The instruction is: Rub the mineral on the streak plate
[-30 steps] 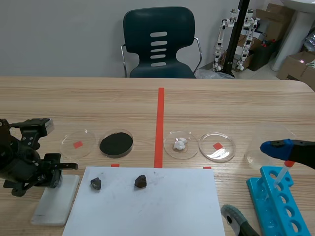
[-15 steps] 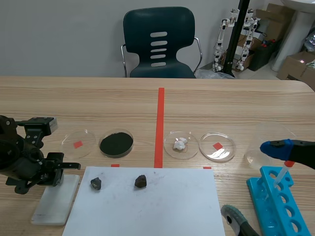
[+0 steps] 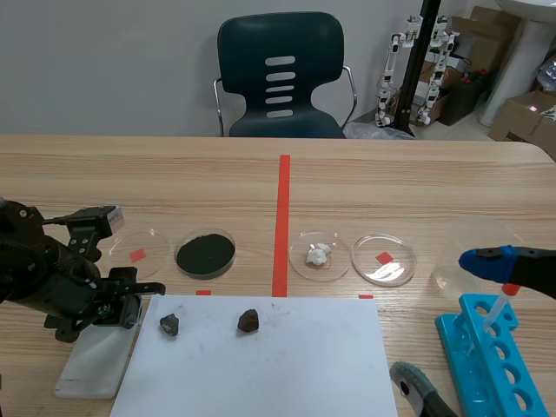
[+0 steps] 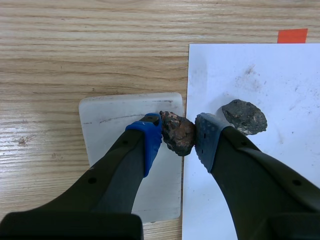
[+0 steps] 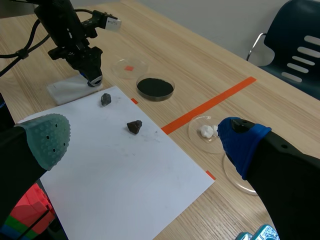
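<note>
Holding a brownish mineral [image 4: 177, 133] clamped between its pad tips, your left gripper [image 4: 178, 136] hung over the streak plate [image 4: 115, 125], right at the plate edge that lay against the paper [image 4: 270, 65]. Whether the mineral was touching the plate, I could not tell. Your right gripper [image 5: 145, 141] sat well apart from all this, with its fingers spread and nothing between them.

You had three risks from there, as I judged it. A stroke toward the grey pad's side would have run the mineral off the plate and onto the paper, since almost no plate was left on that side. One of the stones [image 4: 244, 116] lay just ahead of that same finger, so a sweep that way could have knocked it. The mineral was lumpy and held only at the pad tips, so hard downward pressure could have twisted it out. The plate looked loose on the table and could have slid.

By count: one held mineral, two stones on the paper, one plate and one paper sheet. There were also four small dishes [image 3: 384, 271], what looked like one larger clear dish [image 3: 469, 234], and one blue rack [image 3: 486, 360].
</note>
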`<act>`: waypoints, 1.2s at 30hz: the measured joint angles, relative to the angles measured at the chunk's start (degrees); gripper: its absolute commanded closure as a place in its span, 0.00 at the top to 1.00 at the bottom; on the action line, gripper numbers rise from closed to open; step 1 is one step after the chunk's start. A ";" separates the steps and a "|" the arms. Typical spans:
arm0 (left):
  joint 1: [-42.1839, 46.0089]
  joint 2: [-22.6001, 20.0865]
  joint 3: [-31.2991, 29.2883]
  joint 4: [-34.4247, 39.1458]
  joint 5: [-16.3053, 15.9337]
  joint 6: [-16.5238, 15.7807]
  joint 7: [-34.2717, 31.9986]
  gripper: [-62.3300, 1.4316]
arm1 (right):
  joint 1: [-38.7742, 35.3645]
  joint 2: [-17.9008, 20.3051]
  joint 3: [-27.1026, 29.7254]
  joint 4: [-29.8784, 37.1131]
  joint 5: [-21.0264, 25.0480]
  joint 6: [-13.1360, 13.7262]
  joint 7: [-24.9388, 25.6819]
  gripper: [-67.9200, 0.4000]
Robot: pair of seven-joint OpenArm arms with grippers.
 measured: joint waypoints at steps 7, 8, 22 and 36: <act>-0.09 1.05 0.26 0.42 5.64 2.25 1.68 0.22 | 0.00 0.00 0.00 0.00 0.00 0.00 0.00 0.92; -0.15 1.40 0.52 0.55 6.95 2.97 2.08 0.22 | 0.00 0.00 0.00 0.00 0.00 0.00 0.00 0.92; -0.13 2.08 0.92 0.72 18.29 8.22 3.15 0.22 | 0.00 0.00 0.00 0.00 0.00 0.00 -0.02 0.92; -0.02 0.17 0.11 0.52 8.00 3.58 2.62 0.22 | 0.00 0.00 0.00 0.00 0.02 0.00 0.00 0.92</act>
